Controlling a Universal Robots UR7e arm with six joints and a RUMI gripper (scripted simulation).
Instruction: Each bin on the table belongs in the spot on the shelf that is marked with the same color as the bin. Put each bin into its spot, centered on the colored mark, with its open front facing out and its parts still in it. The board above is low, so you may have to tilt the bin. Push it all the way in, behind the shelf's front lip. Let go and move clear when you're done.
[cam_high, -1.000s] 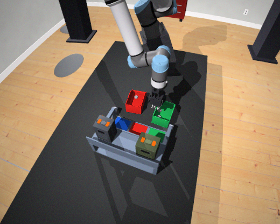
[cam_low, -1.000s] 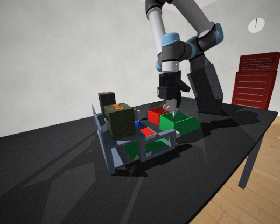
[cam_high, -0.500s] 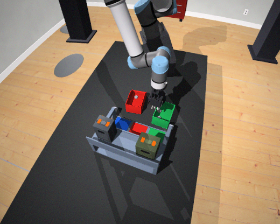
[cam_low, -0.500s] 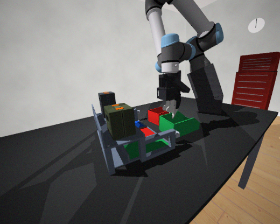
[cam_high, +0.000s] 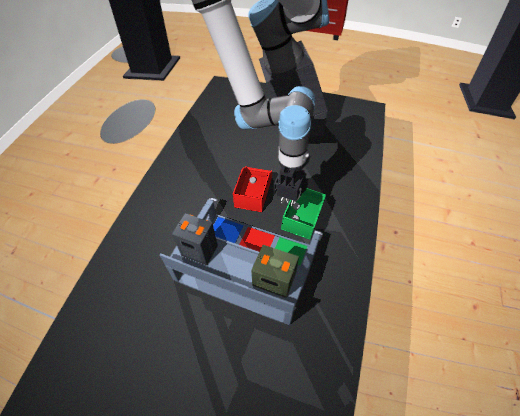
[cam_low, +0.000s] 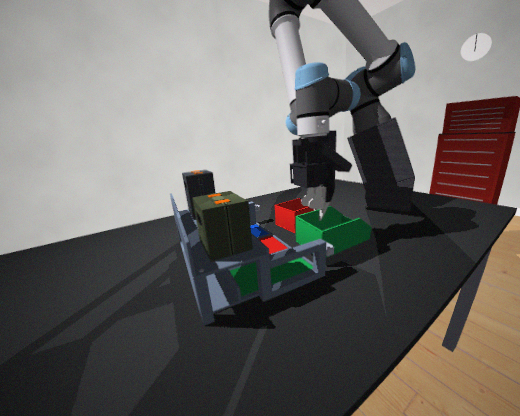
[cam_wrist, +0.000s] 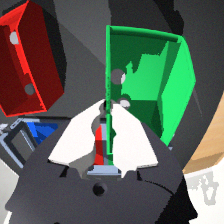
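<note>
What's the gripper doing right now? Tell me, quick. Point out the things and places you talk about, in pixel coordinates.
Gripper (cam_high: 290, 202) (cam_low: 320, 212) (cam_wrist: 107, 100): closed on the side wall of the green bin (cam_high: 314, 202) (cam_low: 350, 239) (cam_wrist: 177, 75).

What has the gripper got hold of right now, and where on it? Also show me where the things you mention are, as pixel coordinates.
The gripper (cam_high: 290, 202) (cam_low: 320, 212) (cam_wrist: 107, 100) holds the green bin (cam_high: 296, 229) (cam_low: 345, 241) (cam_wrist: 180, 80), pinching the top edge of one side wall, the one nearer the red bin (cam_high: 250, 201) (cam_low: 286, 218) (cam_wrist: 47, 65).
</note>
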